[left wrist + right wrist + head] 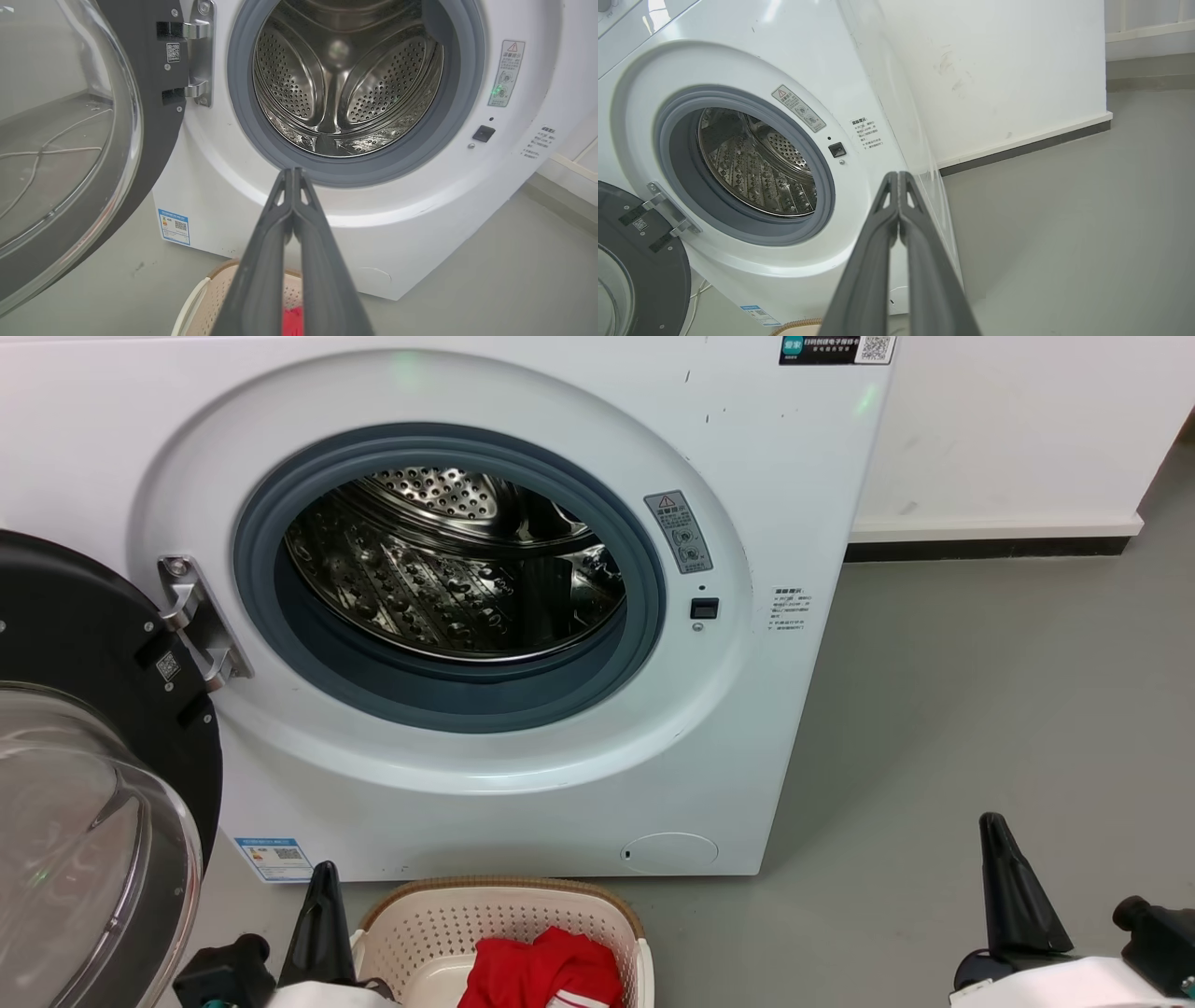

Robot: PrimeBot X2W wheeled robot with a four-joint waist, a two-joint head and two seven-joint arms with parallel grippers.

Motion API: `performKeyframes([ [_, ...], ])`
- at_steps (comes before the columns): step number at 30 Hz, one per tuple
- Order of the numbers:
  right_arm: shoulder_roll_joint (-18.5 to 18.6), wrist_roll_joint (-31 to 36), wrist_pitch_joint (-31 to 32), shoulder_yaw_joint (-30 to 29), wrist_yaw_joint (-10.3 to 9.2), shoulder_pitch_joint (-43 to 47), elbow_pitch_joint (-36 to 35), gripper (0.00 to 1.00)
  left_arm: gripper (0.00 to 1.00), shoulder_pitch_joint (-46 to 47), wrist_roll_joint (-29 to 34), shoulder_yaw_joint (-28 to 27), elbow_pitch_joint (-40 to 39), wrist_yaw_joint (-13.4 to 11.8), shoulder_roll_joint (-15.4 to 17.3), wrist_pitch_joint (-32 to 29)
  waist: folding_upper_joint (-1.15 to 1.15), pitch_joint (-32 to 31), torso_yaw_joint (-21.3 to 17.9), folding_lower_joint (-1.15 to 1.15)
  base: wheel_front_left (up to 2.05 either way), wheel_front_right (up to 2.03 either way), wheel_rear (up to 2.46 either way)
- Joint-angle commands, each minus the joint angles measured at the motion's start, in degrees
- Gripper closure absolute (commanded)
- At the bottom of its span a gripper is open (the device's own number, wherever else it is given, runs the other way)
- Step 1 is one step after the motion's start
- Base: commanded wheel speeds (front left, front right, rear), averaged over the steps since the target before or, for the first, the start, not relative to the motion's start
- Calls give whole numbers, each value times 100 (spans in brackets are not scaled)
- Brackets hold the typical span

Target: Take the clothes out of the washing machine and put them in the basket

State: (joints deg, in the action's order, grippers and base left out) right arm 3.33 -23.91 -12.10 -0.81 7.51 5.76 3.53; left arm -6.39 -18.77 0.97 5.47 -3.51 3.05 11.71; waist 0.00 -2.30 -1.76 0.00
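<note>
Risk check: no fabric is seen in the drum of the washing machine, but its lower front is hidden behind the grey gasket in the head view, so a leftover item could be missed if the task is judged done. The open door hangs at the left, near the left gripper; it could be struck by a sideways swing of that arm. The basket stands on the floor just before the machine and could be nudged, since the left gripper sits just beside its left rim. The clothes are seen lying inside the basket, red with white trim. Both arms are held low, fingers aimed at the machine. Left pincer: fingers pressed together, nothing held. Right gripper: likewise closed and empty, well apart over bare floor.
</note>
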Motion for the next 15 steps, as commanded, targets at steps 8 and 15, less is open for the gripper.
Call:
performKeyframes([
  [8, 77, -896, 159, -2, -1, -279, 55, 100, 100, 299, -917, -85, 47, 138, 47, -188, 0, 17, 12, 0, 0, 0, 0],
  [15, 102, -1554, 299, -14, -1, -378, 152, 100, 100, 406, -1604, -133, 129, 239, 59, -342, 0, 32, 23, 0, 0, 0, 0],
])
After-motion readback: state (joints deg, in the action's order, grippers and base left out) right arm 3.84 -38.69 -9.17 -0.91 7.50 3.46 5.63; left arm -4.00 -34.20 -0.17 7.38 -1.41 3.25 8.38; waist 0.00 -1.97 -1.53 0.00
